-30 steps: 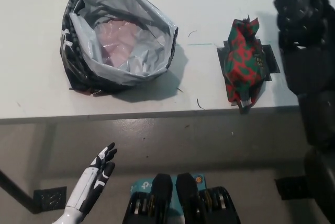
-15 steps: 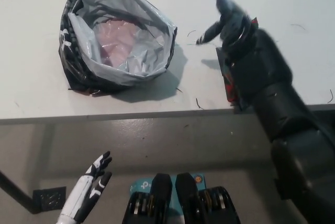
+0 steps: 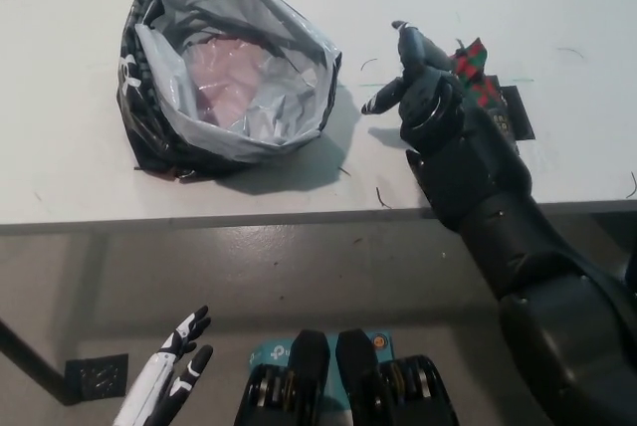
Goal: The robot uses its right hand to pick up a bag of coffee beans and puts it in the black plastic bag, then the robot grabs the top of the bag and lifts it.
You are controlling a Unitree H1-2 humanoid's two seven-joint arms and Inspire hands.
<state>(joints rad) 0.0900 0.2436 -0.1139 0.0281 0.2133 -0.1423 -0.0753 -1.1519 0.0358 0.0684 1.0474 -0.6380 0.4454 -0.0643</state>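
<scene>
The black plastic bag (image 3: 149, 137) stands open on the white table (image 3: 299, 187) at the upper left, its grey inside showing something pinkish at the bottom. The red-and-green coffee bean bag (image 3: 476, 73) lies at the table's right on a black mat, mostly hidden by my black right hand (image 3: 423, 93). That hand hovers over the coffee bag's left side with its fingers (image 3: 410, 48) apart, holding nothing that I can see. My white left hand (image 3: 171, 374) rests low at the lower left, below the table, fingers spread.
The table's front edge (image 3: 299, 215) runs across the middle of the view, with grey floor below it. A black mat (image 3: 516, 112) shows under the coffee bag. A small dark square (image 3: 97, 376) lies on the floor at the lower left.
My right arm swung in from the right edge down over the coffee bag, and now covers most of it. The left hand has sunk lower in the picture.
</scene>
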